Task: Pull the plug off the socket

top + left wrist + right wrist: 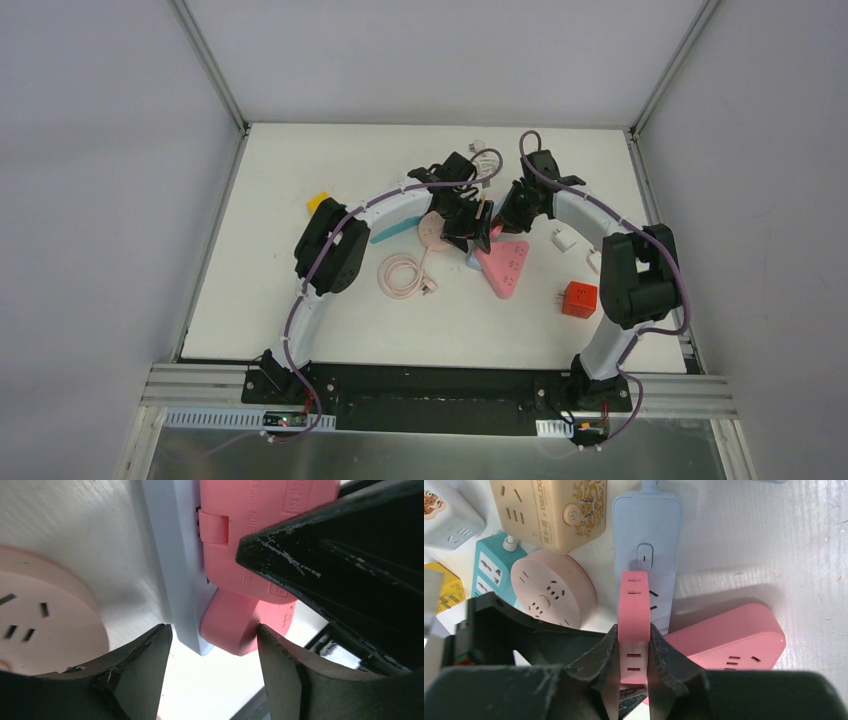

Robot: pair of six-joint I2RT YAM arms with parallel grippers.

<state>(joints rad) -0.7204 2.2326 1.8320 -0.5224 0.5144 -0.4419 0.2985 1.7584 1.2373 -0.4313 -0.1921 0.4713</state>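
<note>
My right pincer [633, 635] clamped the pink plug [634, 595] flat-sided to draw it out; my left pincer [214, 630] stood half-open astride the blue socket [172, 555], presumably to brace it.

**White table [450, 330] and its load.** We mark a yellow block [318, 201] near the left edge. Toward the centre lie a teal strip [392, 232], a round pink socket [432, 228] and a coiled pink cable [402, 274]. We see a light-blue power strip [646, 545] lying flat just beside the round socket, its far end meeting a pink triangular strip [505, 265]. A beige cube socket [556, 510] sits close by the round one. On the right we find a white adapter [563, 240] and a red cube [579, 299], standing apart.
</note>
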